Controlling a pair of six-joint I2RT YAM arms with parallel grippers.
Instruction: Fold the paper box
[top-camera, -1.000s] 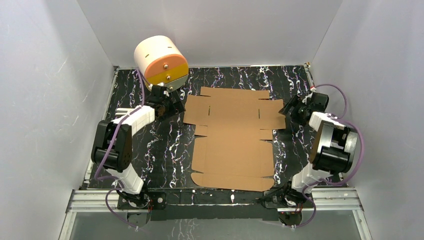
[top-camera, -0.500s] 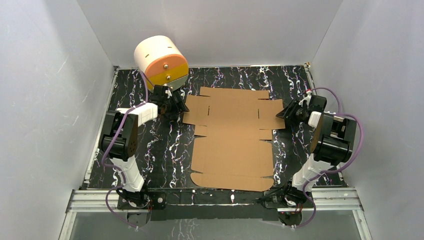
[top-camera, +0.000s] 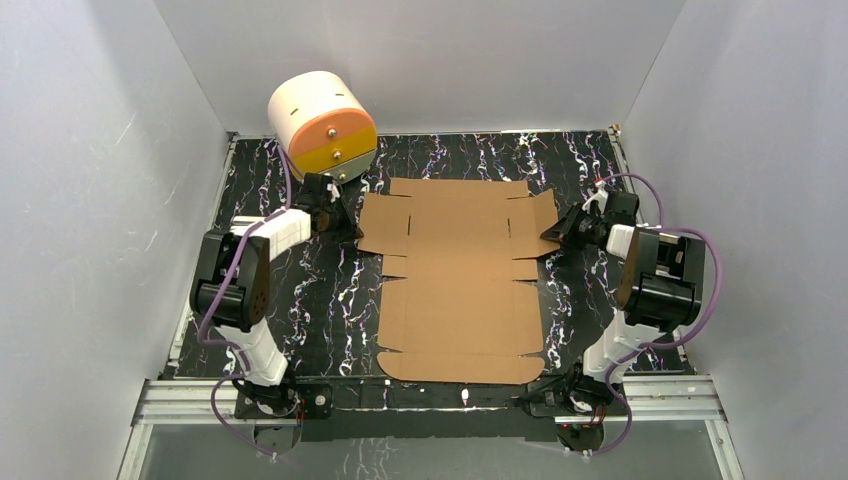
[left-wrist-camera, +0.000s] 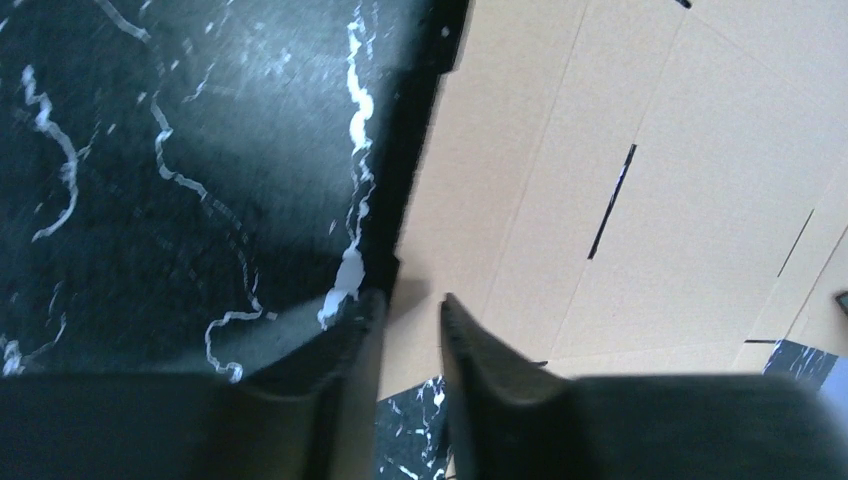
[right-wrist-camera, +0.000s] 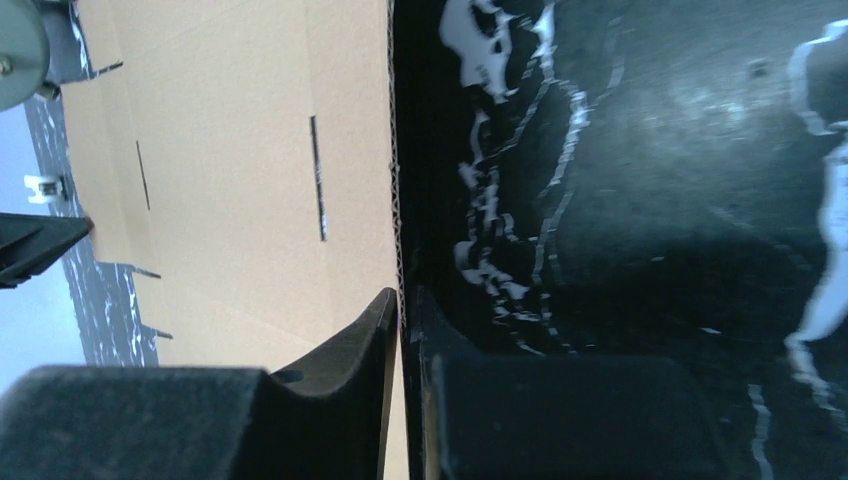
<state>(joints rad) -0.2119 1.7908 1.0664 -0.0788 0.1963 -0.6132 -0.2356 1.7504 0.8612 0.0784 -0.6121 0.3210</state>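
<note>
1. The paper box (top-camera: 455, 290) lies flat in the middle of the table (top-camera: 320, 290), with its far side flaps tipped up.
2. The right gripper (right-wrist-camera: 405, 295) pinches the right flap's edge.
3. The left gripper (left-wrist-camera: 408, 300) is a little apart around the left flap's edge.

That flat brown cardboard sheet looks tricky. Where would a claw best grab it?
Probably at a side flap's thin outer edge, coming in low from the side. The paper box lies flat, so only its edges offer something to pinch. The right claw pinches one such edge.
</note>
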